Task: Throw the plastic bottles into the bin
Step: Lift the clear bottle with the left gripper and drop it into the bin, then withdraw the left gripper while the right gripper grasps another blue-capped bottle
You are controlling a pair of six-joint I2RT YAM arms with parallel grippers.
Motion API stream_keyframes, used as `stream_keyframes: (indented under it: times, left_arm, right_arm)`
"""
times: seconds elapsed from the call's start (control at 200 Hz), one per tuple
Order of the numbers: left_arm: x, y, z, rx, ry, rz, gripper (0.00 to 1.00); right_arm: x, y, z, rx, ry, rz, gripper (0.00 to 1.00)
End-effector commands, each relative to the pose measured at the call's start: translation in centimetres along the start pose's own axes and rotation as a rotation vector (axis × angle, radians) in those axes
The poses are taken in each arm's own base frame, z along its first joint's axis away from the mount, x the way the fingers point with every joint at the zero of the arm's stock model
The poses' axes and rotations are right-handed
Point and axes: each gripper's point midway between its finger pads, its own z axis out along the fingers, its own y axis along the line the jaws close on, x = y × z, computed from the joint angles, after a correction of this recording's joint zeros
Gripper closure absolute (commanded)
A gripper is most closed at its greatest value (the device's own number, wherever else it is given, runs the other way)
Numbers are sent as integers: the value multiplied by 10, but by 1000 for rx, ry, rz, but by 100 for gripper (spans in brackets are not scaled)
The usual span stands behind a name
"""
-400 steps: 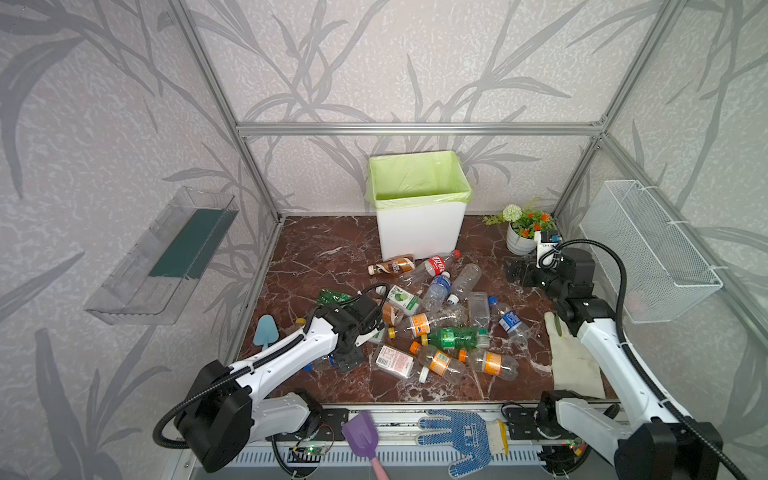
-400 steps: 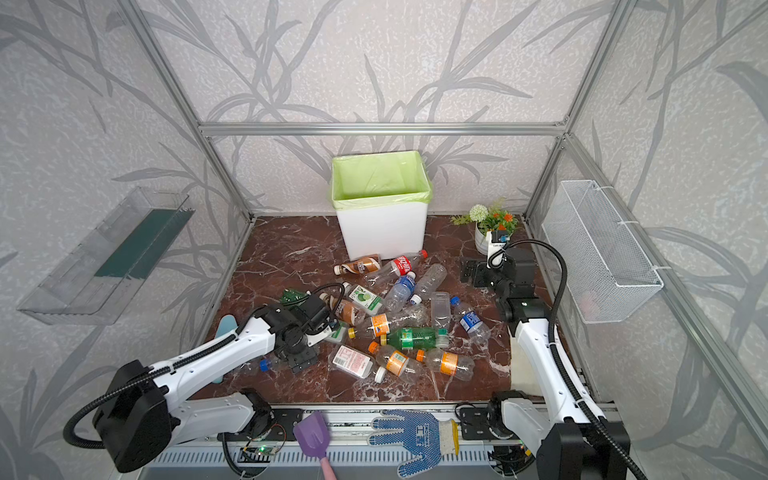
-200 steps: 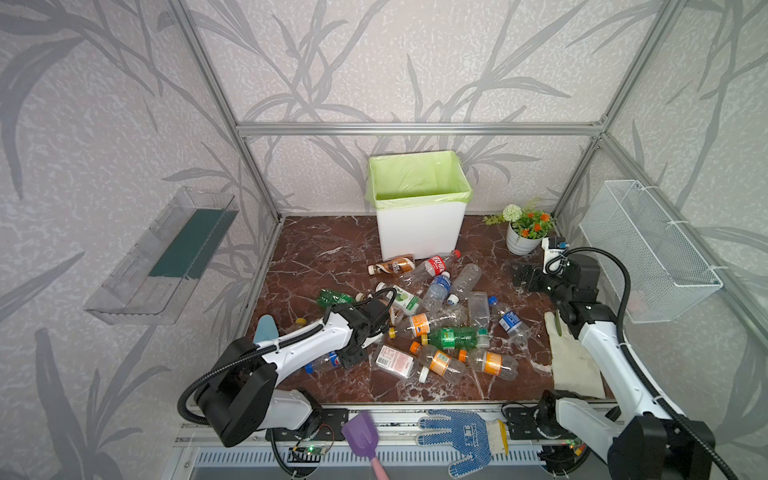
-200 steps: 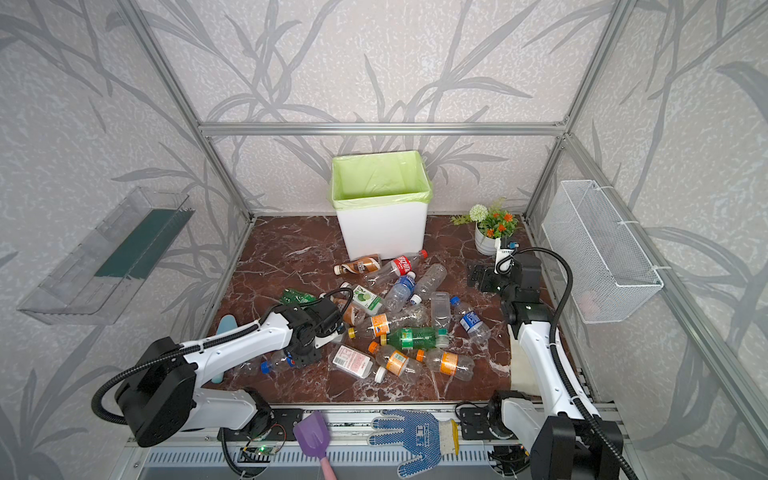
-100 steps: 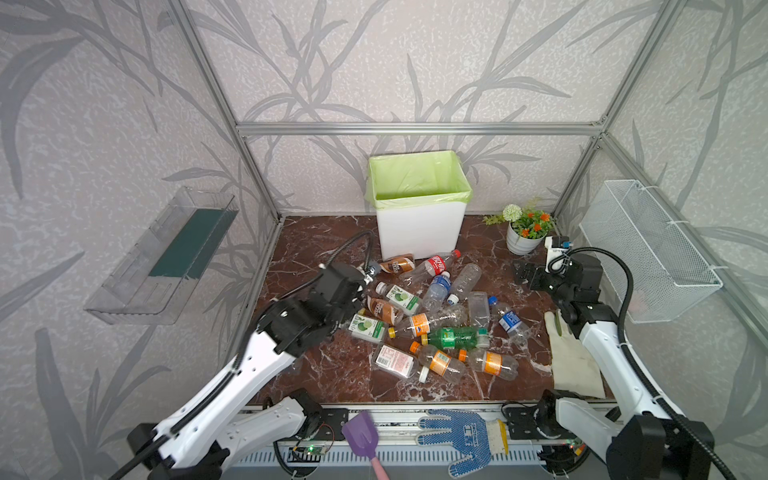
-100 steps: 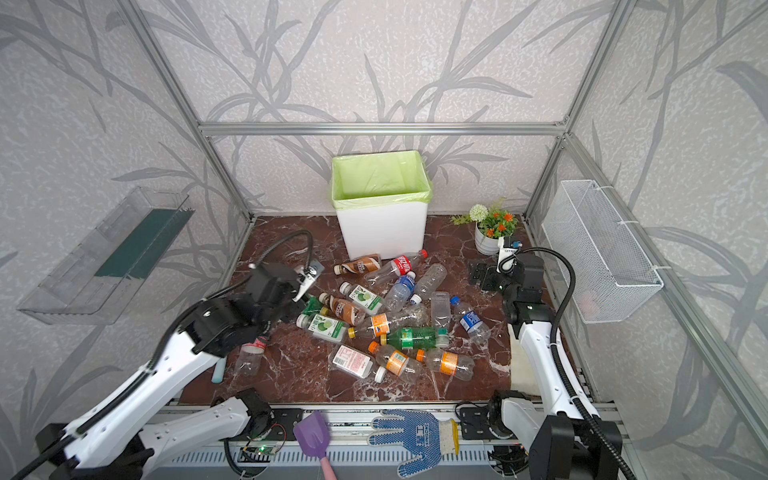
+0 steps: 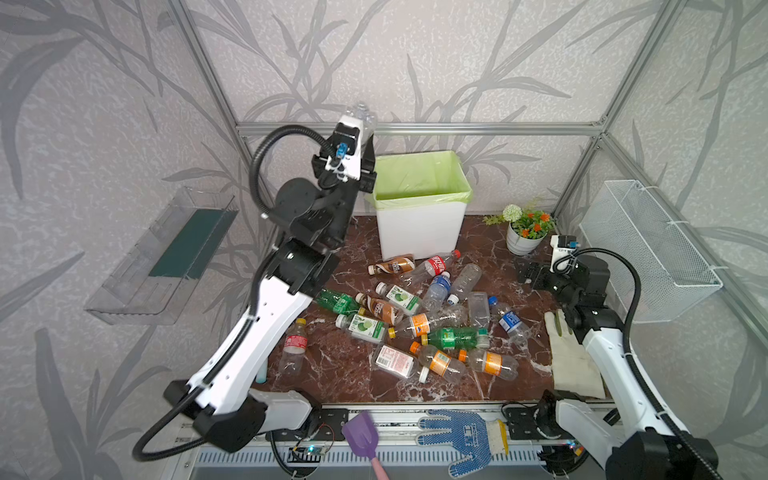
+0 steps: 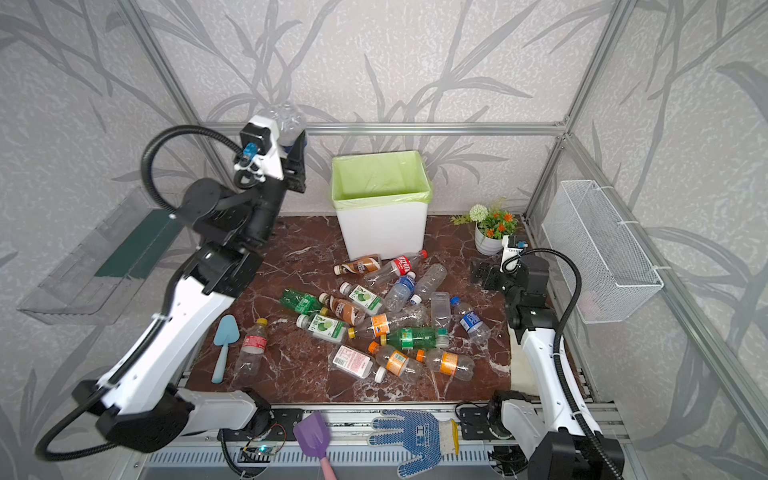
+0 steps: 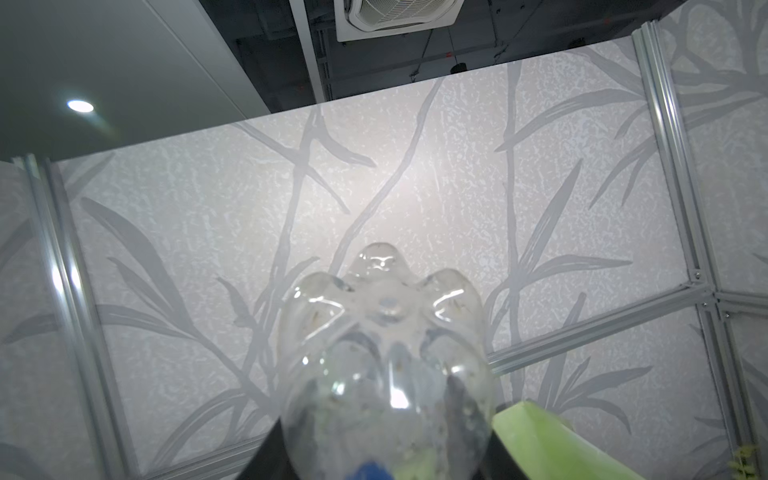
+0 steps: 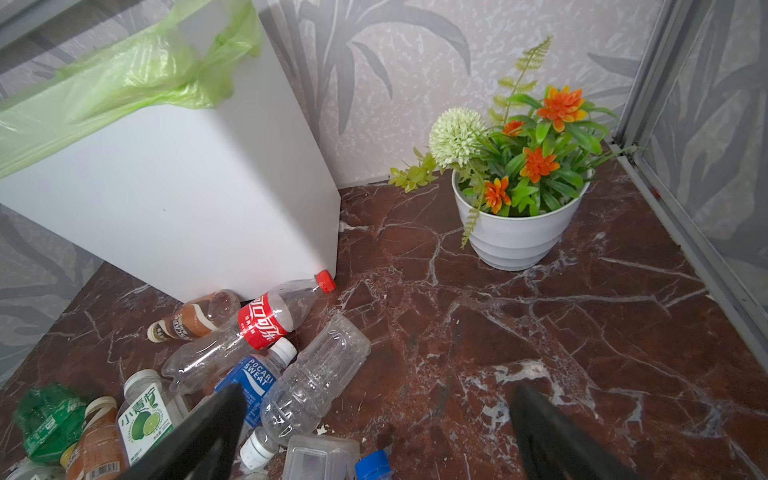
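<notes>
Carry step: my left jaws clamped on a clear bottle (image 9: 386,353) high beside the bin (image 7: 419,232), right jaws apart; next needed: swing over, release.

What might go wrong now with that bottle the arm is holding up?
1. The clear bottle in the left gripper hangs beside the bin, not over its opening; released now, it would probably land outside.
2. The grip is near the cap end, base pointing up, so it may swing or slip.
</notes>
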Motion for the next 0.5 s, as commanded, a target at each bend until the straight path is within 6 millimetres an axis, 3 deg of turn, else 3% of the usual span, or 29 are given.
stream_keyframes:
  times: [0.0,0.055,0.11,0.3,0.41,0.495]
  left_arm:
    - [89,-53,59,110,142,-219,55]
    - [122,-68,75,107,216,-267,50]
    - [130,-75,81,106,211,-333,31]
    - [71,-59,76,88,38,-360,1]
    - [52,-50,62,85,14,-340,1]
    - [55,-47,47,89,33,-324,1]
  right_arm:
    - [8,4,-2,-23,35,44,1]
    - [13,1,-2,-7,70,53,0]
    - [17,-3,-3,22,104,47,0]
    - [25,-19,-9,123,160,13,0]
    - [28,-22,-9,142,173,23,0]
    - [32,-25,-9,156,187,32,0]
